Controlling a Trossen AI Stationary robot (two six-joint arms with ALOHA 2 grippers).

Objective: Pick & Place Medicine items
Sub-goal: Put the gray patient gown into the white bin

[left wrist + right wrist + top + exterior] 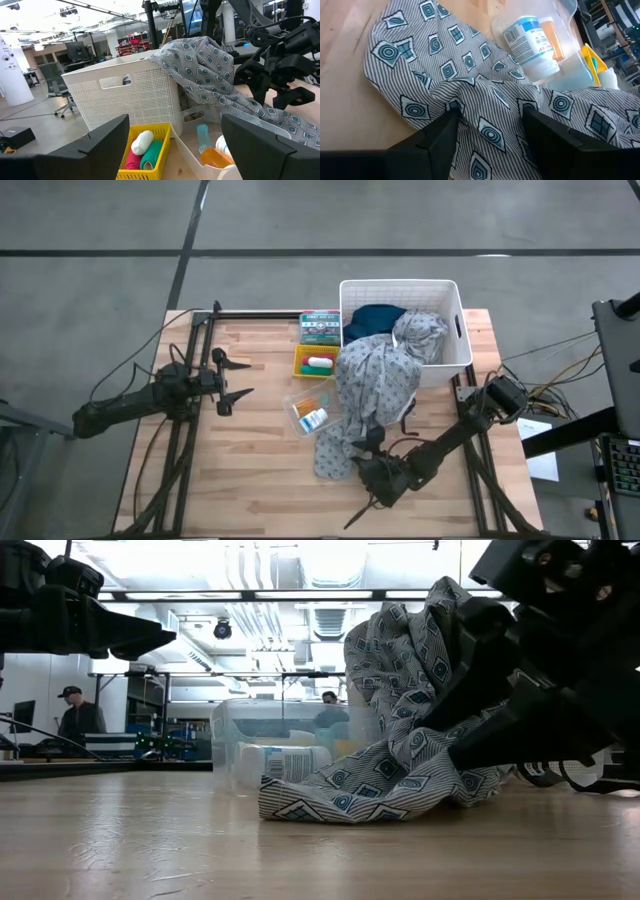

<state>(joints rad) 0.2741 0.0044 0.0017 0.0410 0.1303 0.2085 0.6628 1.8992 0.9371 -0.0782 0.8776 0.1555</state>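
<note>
**Item: grey patterned cloth, with the medicine items it partly covers.** All places are given relative to the white basket.

**Handling of the step, as judged.** The cloth appears to be in the course of being cleared from the clear tray. It is best gripped at a raised fold and lifted up and back toward the basket, not dragged sideways, so that the tray and its contents are not swept along. The white-and-blue bottle lies just beside the cloth's edge and is judged likely to roll if nudged.

**Right pincer.** Nearest the table's front edge, in front of the basket, low over the spread end of the cloth. Its fingers are set partly apart, with a ridge of cloth between them and touching them; whether the fold is truly pinched cannot be told.

**Medicine items.** The bottle and an orange pack lie in the clear tray, in front of and left of the basket. Beyond it, just beside the basket's left wall, a yellow bin holds white, green and red tubes.

**Left pincer.** Well left of the basket, held above the table, fingers wide apart, nothing between them.

**Farthest.** The cloth's upper end is draped over the basket's rim.
</note>
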